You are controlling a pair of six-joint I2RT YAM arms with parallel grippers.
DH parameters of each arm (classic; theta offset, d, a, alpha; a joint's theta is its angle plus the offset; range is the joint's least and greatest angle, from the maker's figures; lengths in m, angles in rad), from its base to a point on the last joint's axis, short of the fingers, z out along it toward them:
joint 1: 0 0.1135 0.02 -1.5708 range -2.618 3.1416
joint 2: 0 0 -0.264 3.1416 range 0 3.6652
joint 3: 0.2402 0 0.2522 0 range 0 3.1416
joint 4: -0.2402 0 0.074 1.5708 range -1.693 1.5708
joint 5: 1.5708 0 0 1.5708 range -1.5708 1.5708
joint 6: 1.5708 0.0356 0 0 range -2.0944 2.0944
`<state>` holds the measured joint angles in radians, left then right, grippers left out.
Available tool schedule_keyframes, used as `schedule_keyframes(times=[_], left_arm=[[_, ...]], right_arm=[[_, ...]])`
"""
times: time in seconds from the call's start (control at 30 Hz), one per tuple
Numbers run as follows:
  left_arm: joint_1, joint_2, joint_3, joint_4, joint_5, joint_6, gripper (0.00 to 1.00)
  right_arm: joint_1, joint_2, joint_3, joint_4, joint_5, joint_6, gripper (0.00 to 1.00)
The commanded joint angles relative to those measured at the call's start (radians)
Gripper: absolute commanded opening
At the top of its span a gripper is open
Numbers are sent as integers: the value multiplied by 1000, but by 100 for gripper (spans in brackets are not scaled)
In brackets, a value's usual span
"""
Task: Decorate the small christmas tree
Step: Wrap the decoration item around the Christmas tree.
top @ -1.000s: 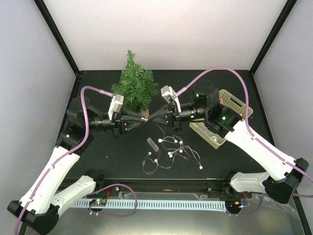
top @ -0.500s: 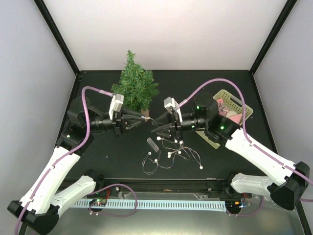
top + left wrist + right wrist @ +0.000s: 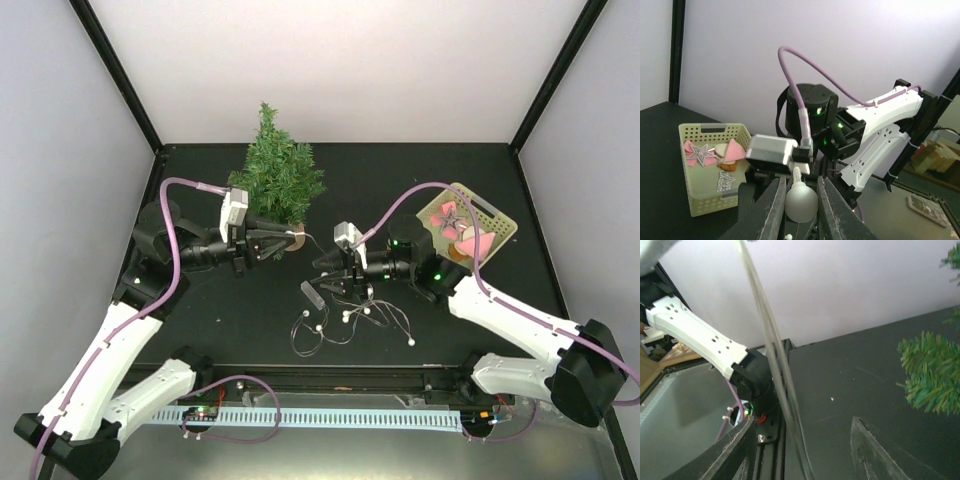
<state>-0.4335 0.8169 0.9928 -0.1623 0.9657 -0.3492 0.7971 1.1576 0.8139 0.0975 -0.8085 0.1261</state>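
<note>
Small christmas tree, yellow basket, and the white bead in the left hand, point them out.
small christmas tree (image 3: 277, 180): top view, mid foliage.
yellow basket (image 3: 490, 212): top view, perforated wall.
white bead (image 3: 801, 201): left wrist view, ball's centre.

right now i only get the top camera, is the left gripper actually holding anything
observer: yes. In the left wrist view, the left gripper is pinching a white bulb.
operator: and the right one, shut on the cord?
observer: no. In the right wrist view, the right gripper is open and the cord runs through the gap.
operator: anything in the basket besides pink stuff
observer: a script sign lies in the basket.
</note>
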Motion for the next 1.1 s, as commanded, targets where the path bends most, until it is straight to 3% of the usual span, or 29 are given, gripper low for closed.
schedule_keyframes(times=[0.0,0.07,0.17,0.23,0.4,0.57,0.67,1.07], left_arm=[[-4,-9,45,34,-40,-5,13],[-4,-5,62,16,-47,11,14],[-2,-1,93,-44,-92,45,14],[0,-1,108,-66,-148,43,15],[19,30,164,-67,-240,20,14],[65,70,244,-76,-404,21,15],[99,101,275,-70,-476,20,16],[277,241,308,86,-427,-112,16]], right_arm=[[5,-1,-57,149,32,-2,49],[5,-7,-65,149,64,1,37],[4,-44,-59,109,157,3,10],[3,-82,-40,80,235,17,1],[3,-117,109,-11,386,24,1],[0,15,380,-203,511,-51,1],[-20,88,491,-223,519,-40,1],[-75,424,959,-351,482,-82,1]])
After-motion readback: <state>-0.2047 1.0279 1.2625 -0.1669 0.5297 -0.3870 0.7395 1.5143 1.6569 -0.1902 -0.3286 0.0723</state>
